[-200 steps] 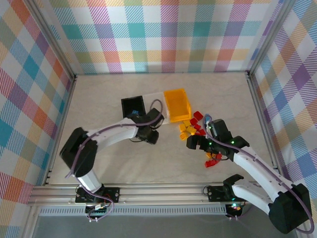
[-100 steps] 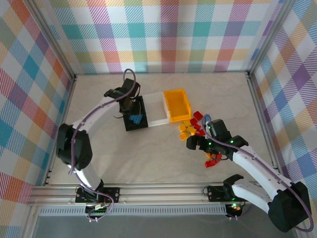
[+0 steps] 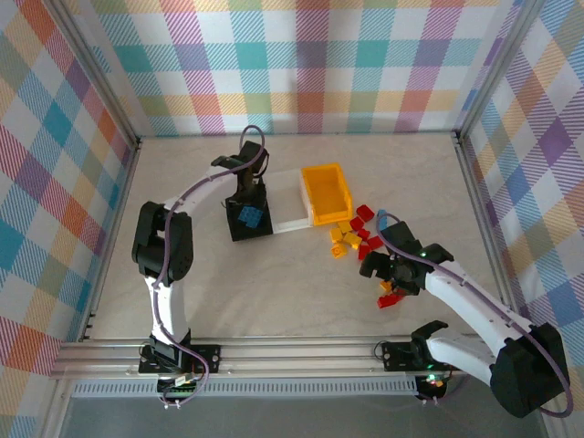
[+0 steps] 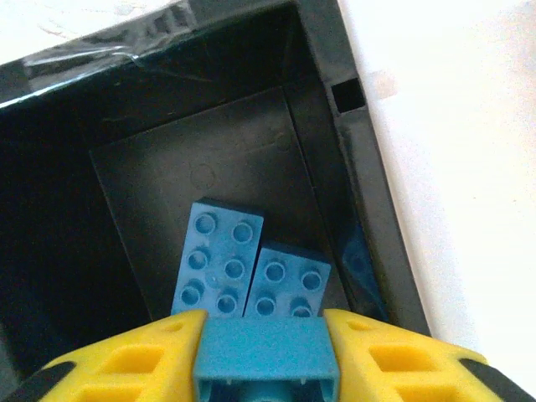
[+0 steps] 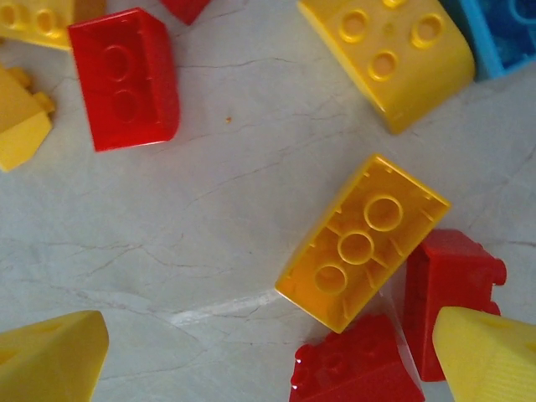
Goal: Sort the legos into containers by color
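My left gripper [image 4: 266, 362] is opening around a light blue brick [image 4: 266, 352] and hangs just above the black bin [image 4: 360, 167], where two light blue bricks [image 4: 219, 260] lie side by side. From above, the left gripper [image 3: 247, 193] sits over the black bin [image 3: 234, 228]; the clear bin [image 3: 288, 206] and the yellow-orange bin [image 3: 327, 192] stand to its right. My right gripper [image 5: 268, 360] is open low over loose legos: an upturned yellow brick [image 5: 360, 243] and red bricks [image 5: 448, 293] lie between its fingers. The right gripper [image 3: 391, 278] hovers at the near end of the lego pile [image 3: 354, 233].
More legos surround the right gripper: a red brick [image 5: 126, 79], a yellow brick [image 5: 389, 46] and a light blue one [image 5: 507, 33]. Checked walls and metal rails [image 3: 465, 164] bound the table. Bare tabletop [image 3: 274, 283] lies between the arms.
My left arm swung from the table's middle up to the black bin and now holds over it. My right gripper shifted slightly right and nearer, over the near bricks.
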You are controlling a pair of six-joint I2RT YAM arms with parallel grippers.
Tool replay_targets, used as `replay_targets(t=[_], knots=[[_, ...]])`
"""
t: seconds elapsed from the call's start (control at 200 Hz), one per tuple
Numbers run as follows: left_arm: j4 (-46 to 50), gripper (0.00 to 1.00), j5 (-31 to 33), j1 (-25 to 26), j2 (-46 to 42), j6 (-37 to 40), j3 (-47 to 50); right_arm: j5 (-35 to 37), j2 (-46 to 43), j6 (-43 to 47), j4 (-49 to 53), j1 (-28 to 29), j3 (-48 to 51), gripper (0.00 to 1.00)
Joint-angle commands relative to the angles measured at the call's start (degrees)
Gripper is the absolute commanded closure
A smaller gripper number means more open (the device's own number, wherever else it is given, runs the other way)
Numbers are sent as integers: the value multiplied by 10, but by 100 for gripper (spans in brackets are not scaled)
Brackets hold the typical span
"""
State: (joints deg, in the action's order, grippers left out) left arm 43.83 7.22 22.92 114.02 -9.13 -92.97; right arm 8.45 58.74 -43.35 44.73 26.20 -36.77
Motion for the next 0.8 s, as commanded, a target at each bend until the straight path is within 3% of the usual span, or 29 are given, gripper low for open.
replay_targets(t=[0.0, 0.16, 0.36, 0.53, 0.795], knots=[[15, 51, 7, -12, 15, -1, -20, 8, -4, -69, 24, -4, 21, 0], [10, 44, 3, -14, 20, -1, -20, -6, -20, -83, 20, -4, 44, 0], [3, 43, -5, -15, -1, -4, -7, -39, -1, -96, -25, -3, 71, 3], [-2, 41, -26, -15, -54, -9, 14, -41, 19, -92, -44, -2, 72, 13], [-14, 38, -49, 0, -154, -31, 71, -48, 52, -92, -75, 25, 82, 13]])
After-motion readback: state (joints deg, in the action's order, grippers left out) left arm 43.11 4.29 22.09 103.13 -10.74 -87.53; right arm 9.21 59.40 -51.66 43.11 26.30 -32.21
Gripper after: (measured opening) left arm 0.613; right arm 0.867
